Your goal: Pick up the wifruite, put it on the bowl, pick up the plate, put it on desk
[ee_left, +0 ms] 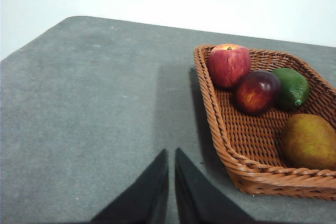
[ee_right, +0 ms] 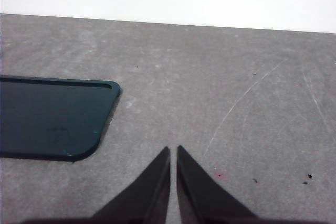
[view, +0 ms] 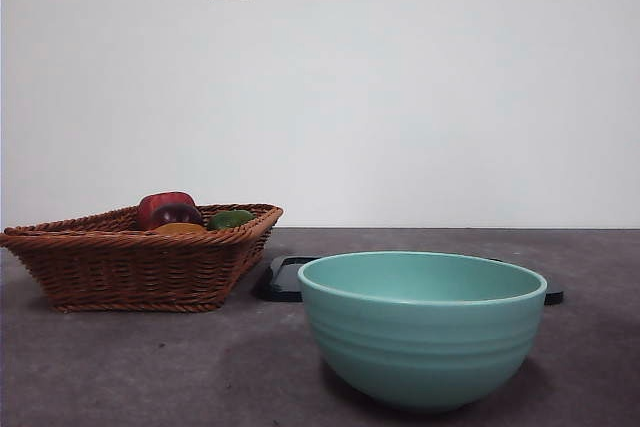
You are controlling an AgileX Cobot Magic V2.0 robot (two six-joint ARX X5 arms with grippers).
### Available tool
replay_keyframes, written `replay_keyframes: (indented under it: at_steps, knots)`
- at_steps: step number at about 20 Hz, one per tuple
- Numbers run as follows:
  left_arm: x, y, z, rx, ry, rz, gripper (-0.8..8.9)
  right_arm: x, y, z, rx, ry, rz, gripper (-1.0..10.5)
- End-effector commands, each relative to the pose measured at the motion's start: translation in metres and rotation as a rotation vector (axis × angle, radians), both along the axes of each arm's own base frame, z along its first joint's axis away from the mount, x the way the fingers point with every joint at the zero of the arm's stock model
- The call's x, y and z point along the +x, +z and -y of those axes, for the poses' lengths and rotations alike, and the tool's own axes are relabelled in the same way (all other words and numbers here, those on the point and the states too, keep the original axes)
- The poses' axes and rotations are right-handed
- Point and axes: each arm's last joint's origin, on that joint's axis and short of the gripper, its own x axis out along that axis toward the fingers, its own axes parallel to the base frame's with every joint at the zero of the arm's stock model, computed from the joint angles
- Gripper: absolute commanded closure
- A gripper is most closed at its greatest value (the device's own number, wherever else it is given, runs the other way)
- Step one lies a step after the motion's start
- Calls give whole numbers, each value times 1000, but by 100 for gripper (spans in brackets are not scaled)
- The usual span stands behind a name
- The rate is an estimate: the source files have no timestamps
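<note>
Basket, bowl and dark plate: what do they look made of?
Basket: woven wicker or rattan, brown with a slight sheen; the braided strands show. Bowl: glazed ceramic by its look, mint green, smooth with soft ridges. Plate: flat, dark and glossy with a raised rim, perhaps plastic or glazed ware; unclear.

From the front, the wifruite is largely hidden behind the wicker basket rim, only its top being seen. The dark plate is mostly concealed behind the bowl. In the right wrist view, the plate is cut off at the edge.
</note>
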Motion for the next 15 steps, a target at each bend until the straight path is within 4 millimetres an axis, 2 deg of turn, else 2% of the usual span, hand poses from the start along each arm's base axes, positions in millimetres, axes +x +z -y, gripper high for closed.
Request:
replay_keyframes:
  at_steps: [1, 10, 15]
  knots:
    - [1, -7, 0, 13, -2, -23, 795, 0, 0, 0, 11, -4, 10, 930]
    - [1, -7, 0, -11, 2, -21, 795, 0, 0, 0, 11, -3, 11, 931]
    - [1, -7, 0, -86, 14, -22, 795, 0, 0, 0, 16, -2, 11, 931]
